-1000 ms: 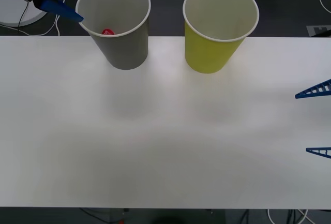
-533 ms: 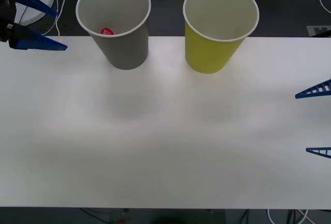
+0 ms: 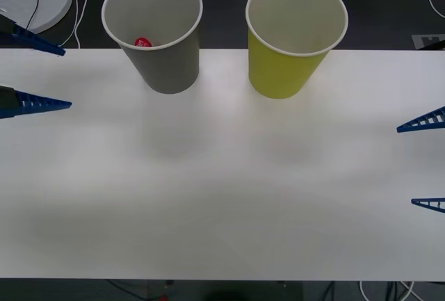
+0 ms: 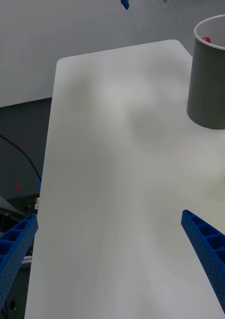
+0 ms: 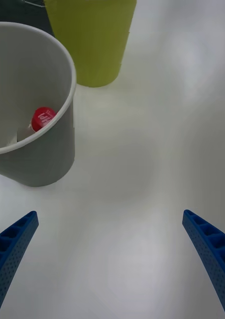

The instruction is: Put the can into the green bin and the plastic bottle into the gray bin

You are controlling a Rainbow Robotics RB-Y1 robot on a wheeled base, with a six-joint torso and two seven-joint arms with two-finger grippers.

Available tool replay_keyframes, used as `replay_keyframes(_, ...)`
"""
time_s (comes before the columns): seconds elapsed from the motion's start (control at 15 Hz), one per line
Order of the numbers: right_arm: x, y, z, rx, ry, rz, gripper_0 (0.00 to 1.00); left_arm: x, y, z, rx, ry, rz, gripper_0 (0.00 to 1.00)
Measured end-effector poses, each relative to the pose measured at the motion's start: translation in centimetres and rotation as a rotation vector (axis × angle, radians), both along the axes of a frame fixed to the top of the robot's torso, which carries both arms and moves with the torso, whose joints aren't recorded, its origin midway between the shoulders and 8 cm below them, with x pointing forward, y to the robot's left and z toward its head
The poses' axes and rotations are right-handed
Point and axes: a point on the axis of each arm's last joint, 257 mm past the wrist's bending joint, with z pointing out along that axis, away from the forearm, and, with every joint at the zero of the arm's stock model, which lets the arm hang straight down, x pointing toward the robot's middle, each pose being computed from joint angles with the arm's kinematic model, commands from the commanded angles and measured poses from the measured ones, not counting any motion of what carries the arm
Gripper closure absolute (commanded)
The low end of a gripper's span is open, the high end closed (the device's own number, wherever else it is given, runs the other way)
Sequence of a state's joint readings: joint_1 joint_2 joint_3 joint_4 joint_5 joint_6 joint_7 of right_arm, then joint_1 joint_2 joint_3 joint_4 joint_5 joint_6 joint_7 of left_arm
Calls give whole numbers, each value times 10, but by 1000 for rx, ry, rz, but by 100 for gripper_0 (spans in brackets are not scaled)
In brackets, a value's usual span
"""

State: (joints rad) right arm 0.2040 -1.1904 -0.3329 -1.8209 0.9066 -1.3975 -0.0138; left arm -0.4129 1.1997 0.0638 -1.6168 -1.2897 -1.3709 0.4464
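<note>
Bottle (image 3: 144,42) sits inside the gray bin (image 3: 161,58), upper left of frame; left gripper (image 3: 31,70) has pulled back to the left edge, fingers apart and empty. Right gripper (image 3: 424,163) waits at the right edge, also spread (bottle half looks done). Green bin (image 3: 288,61) stands upper centre-right.

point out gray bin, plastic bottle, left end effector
gray bin (image 3: 167,71), front view, outer wall.
plastic bottle (image 5: 43,117), left wrist view, red cap, inside the gray bin.
left end effector (image 3: 33,71), front view, midway between its open fingertips.
</note>
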Motion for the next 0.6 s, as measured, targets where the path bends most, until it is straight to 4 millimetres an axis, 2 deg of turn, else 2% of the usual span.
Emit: replay_keyframes(0.6, 0, 0, 0, 0, 0, 0, 0, -46, -1, -62, -58, -58, -153, 0)
